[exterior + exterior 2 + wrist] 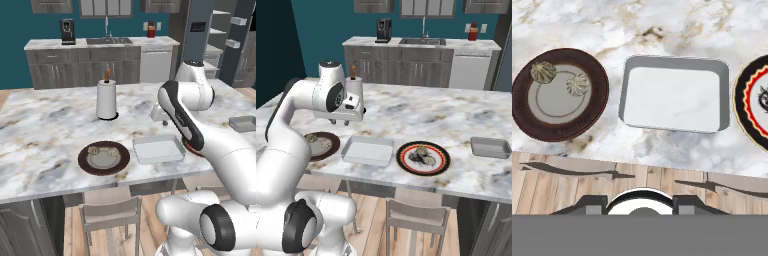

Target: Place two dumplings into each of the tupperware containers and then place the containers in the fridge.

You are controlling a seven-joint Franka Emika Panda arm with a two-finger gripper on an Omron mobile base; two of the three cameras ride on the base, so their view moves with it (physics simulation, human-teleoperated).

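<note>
Counter: the long marble counter (45,130) was white with grey and tan swirls, smooth and flat.
Brown plate: a round dark brown plate with a grey middle (559,94) sat near the counter's front edge.
On the brown plate: two small tan dumplings with wrinkled tops (577,84) lay close together, on the side of the plate away from the counter's front edge.
Near tray: a shallow pale grey see-through tupperware container with rounded corners (675,93) sat just beside the brown plate, not touching it. Nothing was in it.
Red plate: a round black plate with a red and yellow ring (422,158) sat on the other side of that tray. It held two tan wrinkled dumplings.
Far tray: a second grey rectangular tupperware container (490,147) sat well apart, farther along the counter, with nothing in it.
Paper roll: a tall white paper towel roll on a brown stick (106,98) stood upright behind the brown plate.
Fridge: the tall blue-grey fridge with white shelves (200,35) stood open at the back.
Gripper: the robot's two-finger gripper (341,121) hung above the counter. It held nothing, but I cannot tell how wide the fingers stood.
</note>
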